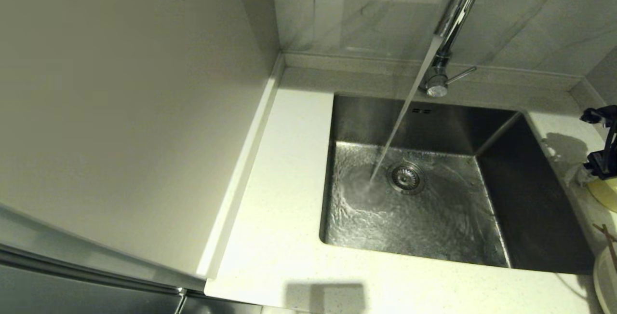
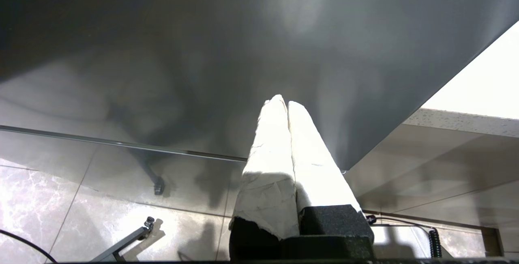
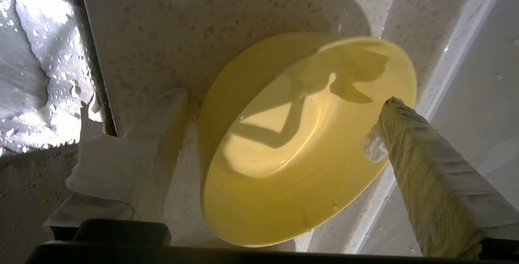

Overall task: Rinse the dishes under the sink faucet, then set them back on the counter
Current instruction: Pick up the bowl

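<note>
The pale yellow bowl (image 3: 300, 166) stands on the speckled counter (image 1: 289, 184), right of the sink; only its edge (image 1: 605, 191) shows in the head view. My right gripper (image 3: 284, 99) is open and straddles it, one wrapped finger (image 3: 162, 134) beside the outer wall, the other (image 3: 405, 134) over the far rim. The cream plate (image 1: 605, 280) lies at the right edge with the chopsticks (image 1: 608, 242) across it. The chrome faucet (image 1: 458, 10) pours a stream of water (image 1: 400, 121) into the sink. My left gripper (image 2: 284, 104) hangs shut and empty, above counter height.
The steel sink (image 1: 530, 184) holds rippling water around its round drain strainer (image 1: 406, 177). A tall pale cabinet side (image 1: 120, 111) stands on the left. Grey-veined wall tiles (image 1: 361, 10) rise behind the counter's low raised rim.
</note>
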